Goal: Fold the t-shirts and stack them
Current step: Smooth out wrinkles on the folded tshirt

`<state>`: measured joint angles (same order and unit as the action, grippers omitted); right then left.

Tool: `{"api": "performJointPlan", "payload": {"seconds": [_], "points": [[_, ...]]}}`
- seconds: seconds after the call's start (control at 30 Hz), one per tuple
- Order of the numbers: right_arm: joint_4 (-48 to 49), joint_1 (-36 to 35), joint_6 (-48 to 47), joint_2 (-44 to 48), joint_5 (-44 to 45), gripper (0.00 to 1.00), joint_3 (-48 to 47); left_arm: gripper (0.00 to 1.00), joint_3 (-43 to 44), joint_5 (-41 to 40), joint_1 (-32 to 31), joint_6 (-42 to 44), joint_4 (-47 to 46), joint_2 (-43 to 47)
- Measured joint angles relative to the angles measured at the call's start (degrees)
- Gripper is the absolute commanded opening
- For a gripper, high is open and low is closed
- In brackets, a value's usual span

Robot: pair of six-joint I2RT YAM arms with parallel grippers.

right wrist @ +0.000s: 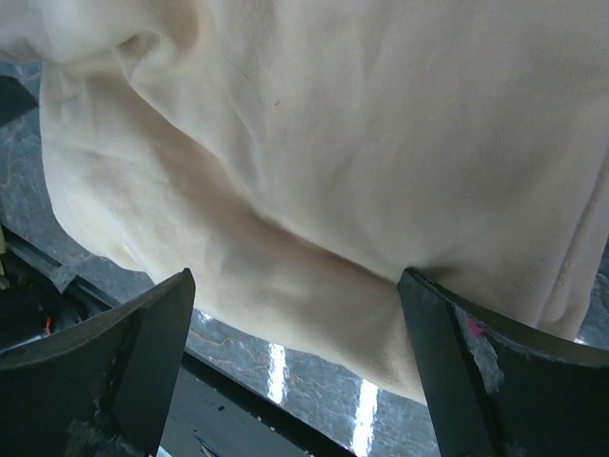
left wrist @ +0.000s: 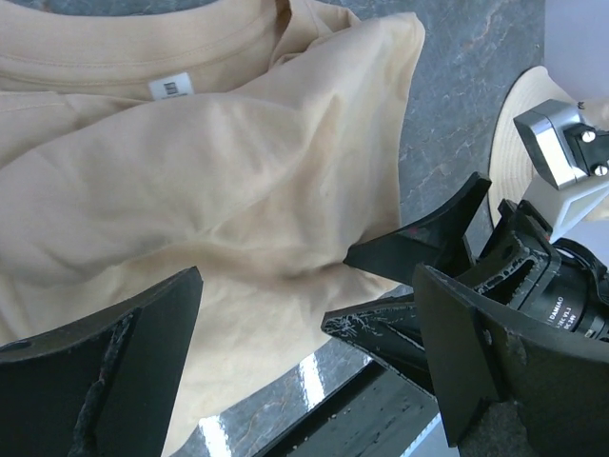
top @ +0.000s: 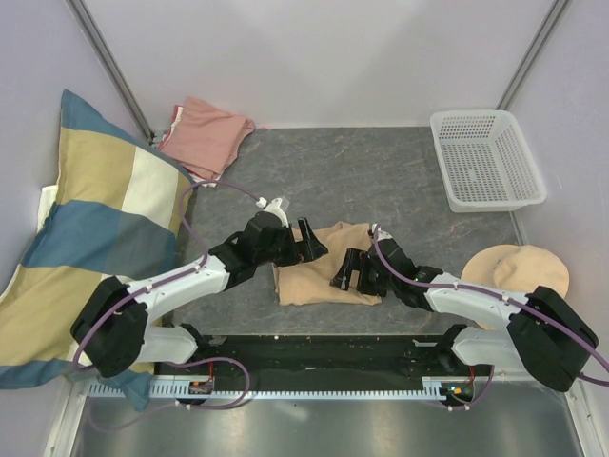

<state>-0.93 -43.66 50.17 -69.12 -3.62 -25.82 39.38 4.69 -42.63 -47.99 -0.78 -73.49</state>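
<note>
A tan t-shirt (top: 322,271) lies roughly folded near the table's front middle. Its neck and white label (left wrist: 169,88) show in the left wrist view, and its near edge fills the right wrist view (right wrist: 333,143). My left gripper (top: 312,242) hovers open over the shirt's left part, with nothing between its jaws (left wrist: 304,367). My right gripper (top: 346,270) is open over the shirt's right front part (right wrist: 295,357), one fingertip (right wrist: 447,314) against the cloth. A salmon-pink t-shirt (top: 205,136) lies folded at the back left.
A striped blue, yellow and cream pillow (top: 86,238) leans along the left wall. A white mesh basket (top: 485,157) stands at the back right. A round beige hat (top: 519,271) lies by the right arm. A black rail (top: 333,352) runs along the near edge.
</note>
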Motion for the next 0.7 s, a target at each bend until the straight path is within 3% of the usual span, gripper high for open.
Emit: {"api": "performJointPlan", "payload": {"seconds": [0.7], "points": [[6.2,0.0,1.6,-1.5,0.0,0.98,1.4,1.0,2.4,2.1,0.2,0.2,-8.7,-13.7]]}}
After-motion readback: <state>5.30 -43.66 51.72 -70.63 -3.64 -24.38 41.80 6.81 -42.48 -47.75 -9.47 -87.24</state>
